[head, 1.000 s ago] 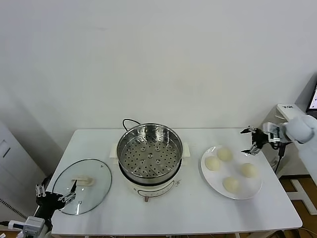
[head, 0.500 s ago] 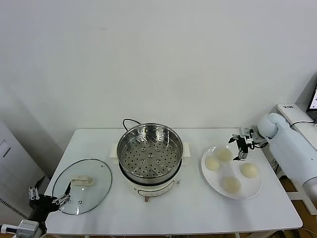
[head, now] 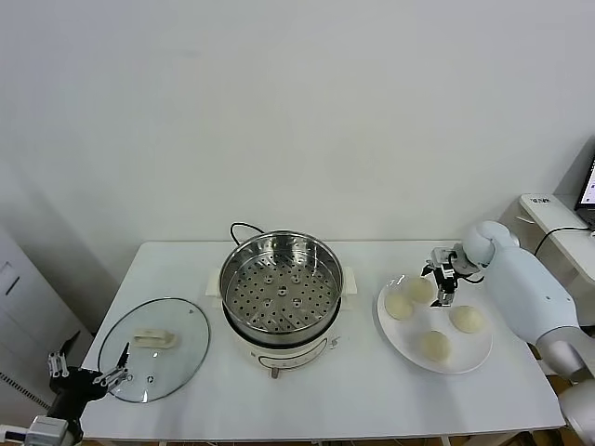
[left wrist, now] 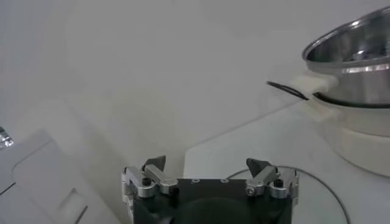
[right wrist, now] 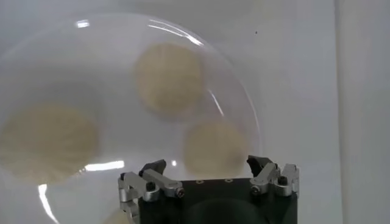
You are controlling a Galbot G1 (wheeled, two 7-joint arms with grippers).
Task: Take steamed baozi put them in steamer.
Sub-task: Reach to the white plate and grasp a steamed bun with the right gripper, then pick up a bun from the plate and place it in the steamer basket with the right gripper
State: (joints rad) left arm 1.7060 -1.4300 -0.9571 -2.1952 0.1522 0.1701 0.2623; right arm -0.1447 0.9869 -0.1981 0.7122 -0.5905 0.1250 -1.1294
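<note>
Item 1. White rectangular table (head: 363, 400), carrying everything below.

Item 2. Round shiny stainless-steel steamer (head: 282, 283) with perforated floor, on a white electric cooker base with black cord, at table centre. It was empty; nothing covered it.

Item 3. Round glass lid with white handle (head: 154, 347), lying flat at 8 o'clock from the steamer, well apart from it.

Item 4. Flat white round plate (head: 476, 351), at 3 o'clock from the steamer, bearing all four buns.

Item 5. Four smooth cream-white steamed baozi (head: 434, 346), spread over the plate, none touching another.

Item 6. Right gripper (head: 439, 283), fingers spread apart and empty. Within the last second it had come down from higher up to hang over the bun at the plate's 12 o'clock. Judgement: the reach was nearly finished and a first pick was imminent; no bun was yet moved.

Item 7. Left gripper (head: 85, 376), fingers apart and empty, parked off the table's 8 o'clock corner beside the lid, having drifted slightly.

Obstructions: none apparent between plate and steamer.
</note>
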